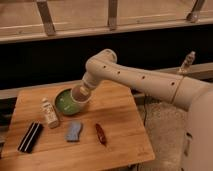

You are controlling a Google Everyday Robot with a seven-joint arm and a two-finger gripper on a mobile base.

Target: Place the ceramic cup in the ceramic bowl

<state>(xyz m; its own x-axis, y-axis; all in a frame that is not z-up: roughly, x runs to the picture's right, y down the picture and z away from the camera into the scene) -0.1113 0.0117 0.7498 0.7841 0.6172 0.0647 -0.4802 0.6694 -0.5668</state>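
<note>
**Cup over the bowl's rim, release not yet made**

Camera view: my arm (145,82) reaches in from the right side of the desk (122,125) and bends down toward the ceramic bowl (64,103). My jaws sit at the arm's tip, just above the edge of the bowl that lies nearer my arm. They are pressed in on the ceramic cup (80,93), pinching it; the wrist hides most of the fingers.

The cup hangs directly below and in front of the jaws. It overlaps the bowl's rim, not the middle of the green inside. Its long axis seems to follow my wrist, slanting down toward the bowl instead of standing upright, though I cannot tell the tilt exactly. Whether the cup touches the rim I cannot tell.

I judge that the coming move turns on this offset. The bowl's centre lies a little farther out from the cup, away from my arm, and lower.

A small white bottle (48,113) stands just beside the bowl on its other side. A blue sponge (74,131) lies nearer the desk's front, apart from both.
</note>
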